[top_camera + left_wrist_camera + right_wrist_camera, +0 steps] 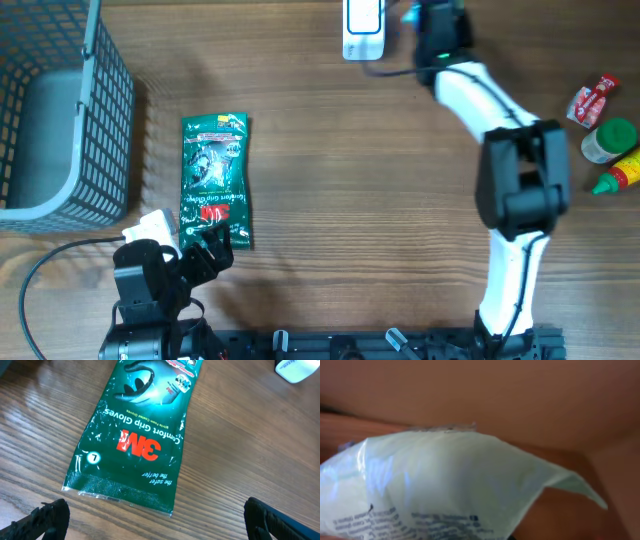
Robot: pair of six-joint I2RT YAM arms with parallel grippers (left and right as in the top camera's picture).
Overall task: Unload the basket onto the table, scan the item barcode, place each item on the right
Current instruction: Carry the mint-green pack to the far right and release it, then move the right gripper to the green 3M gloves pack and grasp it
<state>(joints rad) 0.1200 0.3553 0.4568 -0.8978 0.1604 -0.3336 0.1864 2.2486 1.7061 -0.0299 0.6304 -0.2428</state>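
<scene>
- Pouch (445,485), pale & opaque w/ small print low on it, fills right wrist view. Right hand (420,22) is closed, apparently pinching it, top centre of overhead view, just beside white scanner (363,30).
- Step in hand, as judged: put pouch aside at right. Film looks thin, limp & glossy, so for a scan best held flat & taut, printed side facing scanner window, tilted off glare. Barcode itself not visible.
- Left hand (160,525) has fingers wide apart, holding nothing, above lower end of green 3M glove pack (135,440).
- Pack is a flat, crinkly, shiny bag lying on wood-grain tabletop (350,200), lower left of overhead view.
- Grey mesh basket (100,120) sits upper left.
</scene>
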